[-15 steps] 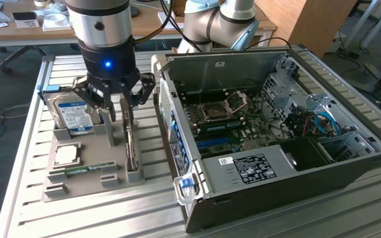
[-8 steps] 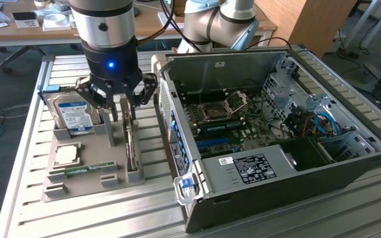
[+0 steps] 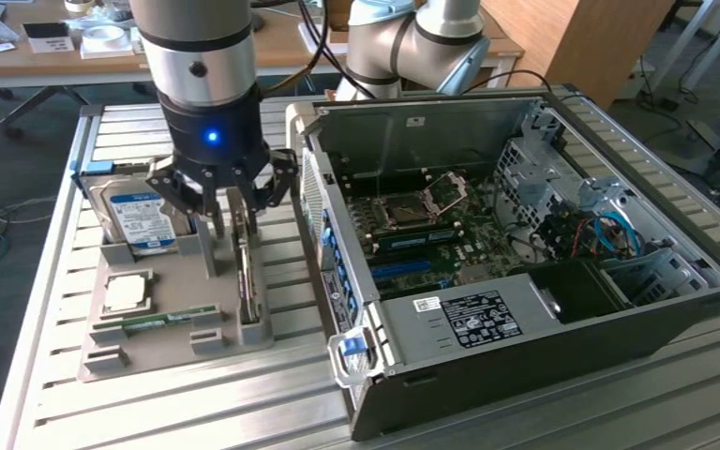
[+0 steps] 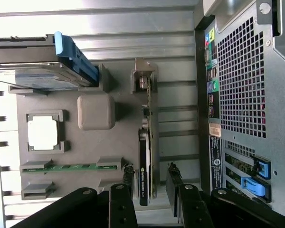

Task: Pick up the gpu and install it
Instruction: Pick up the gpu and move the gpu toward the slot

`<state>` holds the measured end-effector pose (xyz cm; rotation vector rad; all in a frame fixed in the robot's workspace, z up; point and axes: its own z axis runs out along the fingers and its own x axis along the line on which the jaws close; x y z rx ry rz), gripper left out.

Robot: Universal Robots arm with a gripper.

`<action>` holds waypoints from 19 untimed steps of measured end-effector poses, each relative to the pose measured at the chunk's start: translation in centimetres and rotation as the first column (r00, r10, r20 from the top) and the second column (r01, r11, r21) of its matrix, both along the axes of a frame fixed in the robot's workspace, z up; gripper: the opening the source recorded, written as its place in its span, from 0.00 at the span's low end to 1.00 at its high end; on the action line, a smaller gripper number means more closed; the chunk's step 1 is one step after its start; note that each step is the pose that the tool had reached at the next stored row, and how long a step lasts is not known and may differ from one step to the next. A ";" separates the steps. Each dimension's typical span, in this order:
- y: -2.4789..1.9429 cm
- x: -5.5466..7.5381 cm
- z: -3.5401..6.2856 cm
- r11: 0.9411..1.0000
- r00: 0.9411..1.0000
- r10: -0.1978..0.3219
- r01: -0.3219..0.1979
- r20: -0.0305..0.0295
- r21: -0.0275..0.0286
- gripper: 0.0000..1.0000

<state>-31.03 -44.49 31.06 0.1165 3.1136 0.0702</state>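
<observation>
- We see the gpu standing on its long edge in a slot of the grey tray, along the tray's side nearest the computer case.
- The gripper hangs over that side of the tray with its jaws partly open and its fingers flanking the card's upper edge. Nothing is clasped, and we can make out no contact.
- We judge the card light and stiff but fragile. It is a thin board with exposed parts that would not forgive a twist or a hard pinch.
- The flat faces look like the sound place to take hold. We would squeeze across the thickness at the black cooler, where the body is thickest, and keep off the lower edge seated in the tray.
- The smooth cooler face may be slippery, so we expect a hold centred along the length to tip least.
- Its long axis runs along the tray's length, level with the tray's floor. The pale end bracket points toward the tray's end where the hard drive stands. The other end points toward the end where the memory stick lies.
- The cooler face looks toward the tray's middle, and the bare board side looks away from it.
</observation>
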 end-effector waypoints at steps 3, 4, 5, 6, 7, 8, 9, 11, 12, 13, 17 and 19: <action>0.00 0.0 -0.56 1.000 1.000 0.000 0.000 0.000 0.000 0.42; 0.00 0.0 -0.74 1.000 1.000 0.000 0.000 0.000 0.000 0.42; 0.00 0.0 -0.92 1.000 1.000 0.000 0.000 0.000 0.000 0.42; 0.00 0.0 -1.10 1.000 1.000 0.000 0.000 0.000 0.000 0.42; 0.00 0.0 -1.28 1.000 1.000 0.000 0.000 0.000 0.000 0.42; 0.00 0.0 -1.45 1.000 1.000 0.000 0.000 0.000 0.000 0.42; 0.00 0.0 -1.50 1.000 1.000 0.000 0.000 0.000 0.000 0.42; 0.00 0.0 -1.49 1.000 1.000 0.000 0.000 0.000 0.000 0.42; 0.00 0.0 -1.50 1.000 1.000 0.000 0.000 0.000 0.000 0.42; 0.00 0.0 -1.50 1.000 1.000 0.000 0.000 0.000 0.000 0.42; 0.00 -0.1 -1.76 1.000 1.000 0.000 0.000 0.000 0.000 0.42; 0.01 -0.1 -2.11 1.000 1.000 0.000 0.000 0.000 0.000 0.42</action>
